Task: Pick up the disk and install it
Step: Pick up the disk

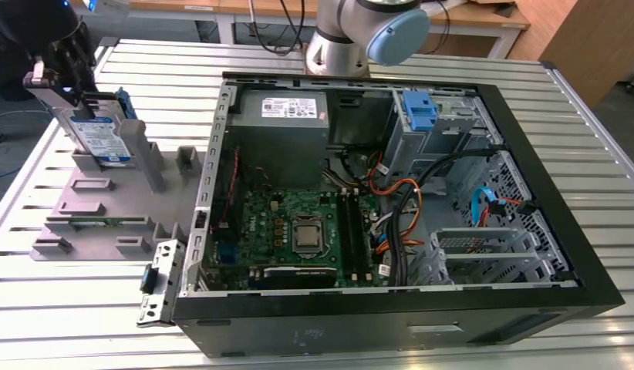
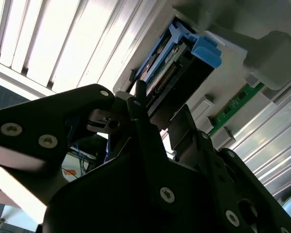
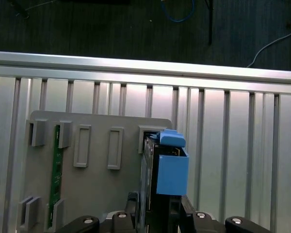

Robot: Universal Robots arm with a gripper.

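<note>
At table (image 1: 49, 308) edge on exterior view's left, disk (image 1: 99, 132) stands upright in grey holder plate (image 1: 101, 204), outside computer case (image 1: 564, 254). Claw (image 1: 80, 96) closed narrow on its 2 flat faces. Best: pull straight along slot, no twist, grip firm, blue carrier free of posts.

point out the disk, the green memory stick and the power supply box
disk (image 1: 101, 140), exterior view, on its white-and-blue label
green memory stick (image 3: 55, 179), first wrist view, on its long green edge
power supply box (image 1: 293, 106), exterior view, on its white sticker
</note>
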